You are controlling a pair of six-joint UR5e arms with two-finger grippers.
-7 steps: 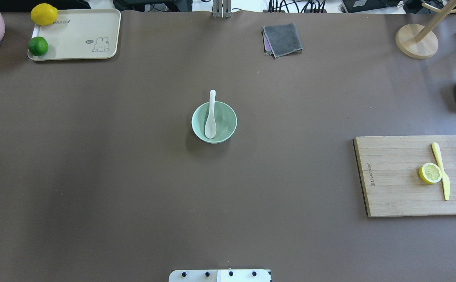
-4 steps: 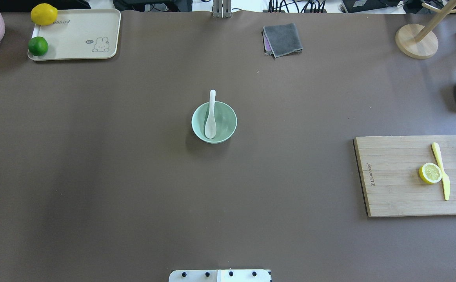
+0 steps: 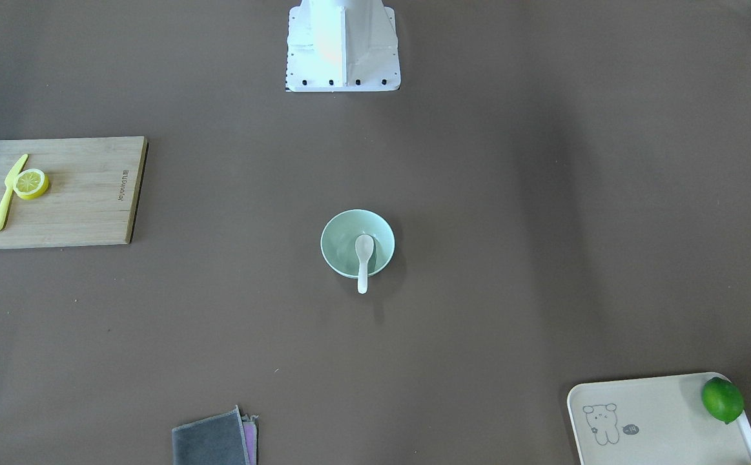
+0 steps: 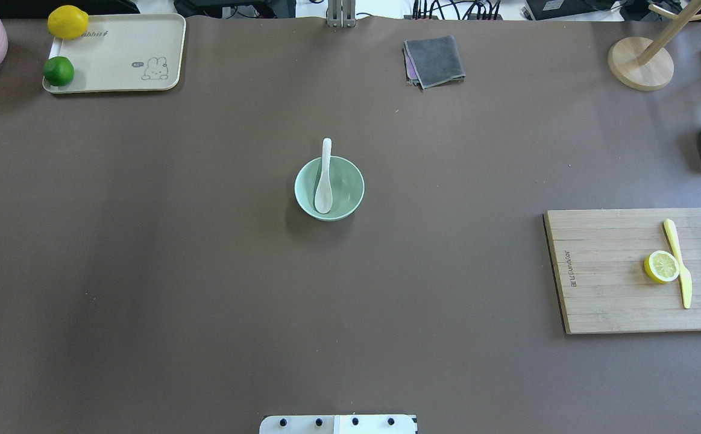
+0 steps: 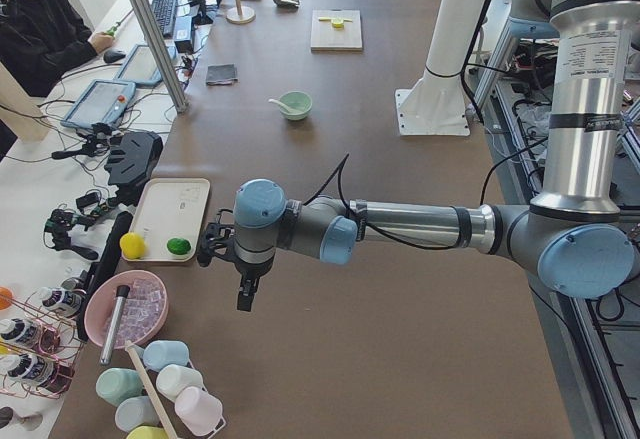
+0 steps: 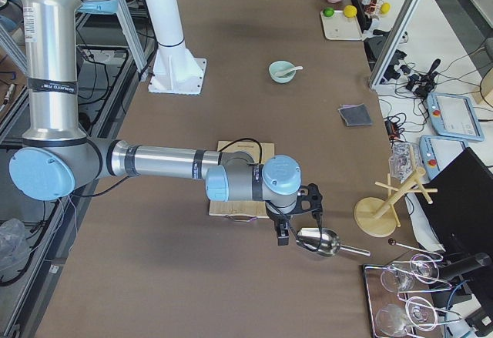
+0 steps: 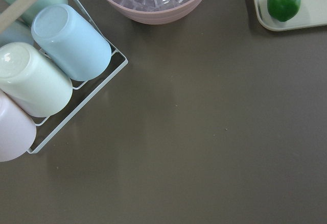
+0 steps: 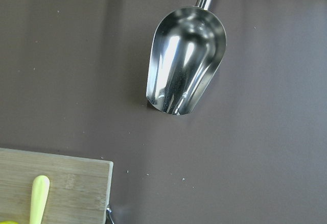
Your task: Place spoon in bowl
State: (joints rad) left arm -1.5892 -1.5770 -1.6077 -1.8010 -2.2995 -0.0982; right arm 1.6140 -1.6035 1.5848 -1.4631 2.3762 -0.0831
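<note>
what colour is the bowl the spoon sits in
Pale mint green bowl, holding the white spoon; clearest in the overhead exterior view.

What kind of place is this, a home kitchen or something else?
Probably a robotics lab, not a home kitchen. An industrial robot arm reaches over the table, a person sits near a control tablet, and the bowl with its spoon looks like a staged prop.
</note>
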